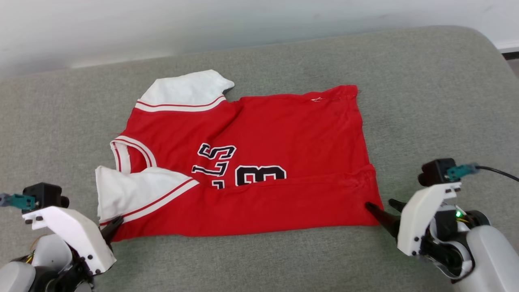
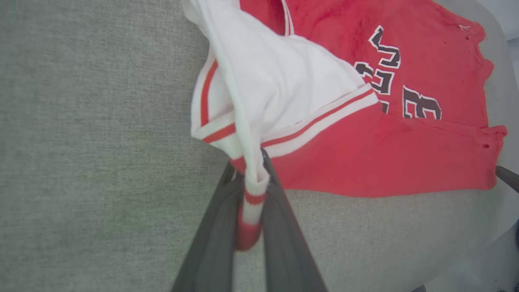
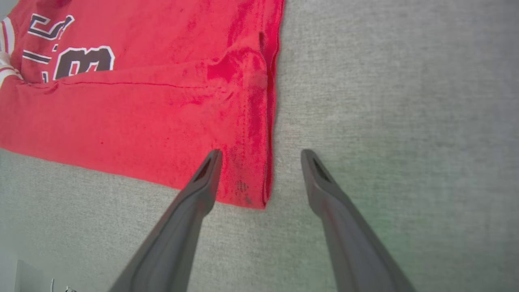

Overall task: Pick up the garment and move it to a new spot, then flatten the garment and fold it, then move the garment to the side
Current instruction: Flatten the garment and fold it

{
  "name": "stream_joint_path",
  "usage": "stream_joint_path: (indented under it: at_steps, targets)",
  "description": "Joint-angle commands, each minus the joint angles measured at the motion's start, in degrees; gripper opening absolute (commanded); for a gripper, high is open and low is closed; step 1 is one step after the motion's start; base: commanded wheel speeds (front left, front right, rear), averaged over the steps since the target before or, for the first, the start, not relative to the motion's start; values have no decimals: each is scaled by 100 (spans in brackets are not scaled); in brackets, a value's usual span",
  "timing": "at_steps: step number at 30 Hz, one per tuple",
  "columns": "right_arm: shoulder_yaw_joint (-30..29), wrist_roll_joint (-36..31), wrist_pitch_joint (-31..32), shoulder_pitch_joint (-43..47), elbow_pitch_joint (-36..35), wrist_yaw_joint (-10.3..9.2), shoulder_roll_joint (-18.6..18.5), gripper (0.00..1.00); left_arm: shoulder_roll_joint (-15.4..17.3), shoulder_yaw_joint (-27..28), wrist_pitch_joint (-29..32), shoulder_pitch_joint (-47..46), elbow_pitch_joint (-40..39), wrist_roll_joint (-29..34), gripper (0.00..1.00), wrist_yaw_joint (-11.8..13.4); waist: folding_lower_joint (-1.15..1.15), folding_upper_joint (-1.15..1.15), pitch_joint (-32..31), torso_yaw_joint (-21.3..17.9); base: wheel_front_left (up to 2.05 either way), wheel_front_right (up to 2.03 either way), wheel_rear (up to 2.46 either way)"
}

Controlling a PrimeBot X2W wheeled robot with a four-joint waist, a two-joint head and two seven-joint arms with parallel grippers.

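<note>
Grey cloth covers the counter (image 1: 425, 101), which runs out under and around the garment (image 1: 263, 134), with a pale wall on the garment's far side. The red jersey lies spread sideways, collar and white sleeves at its left end, hem at its right. A band along its near side lies turned over onto the front and hides the lower half of the black letters and number, so the folding looks to be under way.

At the garment's near-left corner the left pincer (image 2: 248, 162) is pressed together on the striped cuff of the white sleeve. A tongue of trim sticks out between its fingers (image 2: 211, 243) and the sleeve is gathered up toward the grip.

At the garment's near-right corner the right pincer (image 3: 261, 154) stands spread. One finger is over the red hem and the other over bare cloth just beside it; whether either touches, I cannot tell.

I take it the two near corners are chosen so that both ends of that long edge rise together and the next fold stays straight. With only one corner held, a pull would drag the jersey askew.
</note>
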Motion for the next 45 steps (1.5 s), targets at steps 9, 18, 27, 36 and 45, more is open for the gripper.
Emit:
stream_joint_path:
  at_steps: [9, 18, 27, 36, 45]
  targets:
    - [599, 169, 293, -523, 927, -3, 80, 0, -164, -113, -90, -203, 62, 60, 0, -46, 0, 0, 121, 187, 0, 0, 0]
    - [702, 286, 28, -698, 929, -2, -163, 0, -294, -144, -199, -36, 273, -40, 0, -168, 0, 0, -289, 257, 0, 0, 0]
    - [818, 469, 135, -187, 498, -2, -393, 0, -330, -135, -327, 536, 228, -132, 0, -131, 0, 0, -981, 333, 0, 0, 0]
    - [629, 514, 495, 719, -225, -2, -572, 0, -271, 18, -505, 1620, -170, -278, 0, 149, 0, 0, -1301, 346, 0, 0, 0]
    - [156, 229, 466, 1353, -670, -2, -311, 100, -541, -139, -619, 1510, -71, -288, 100, -51, 0, 0, -1146, 314, 0, 0, 0]
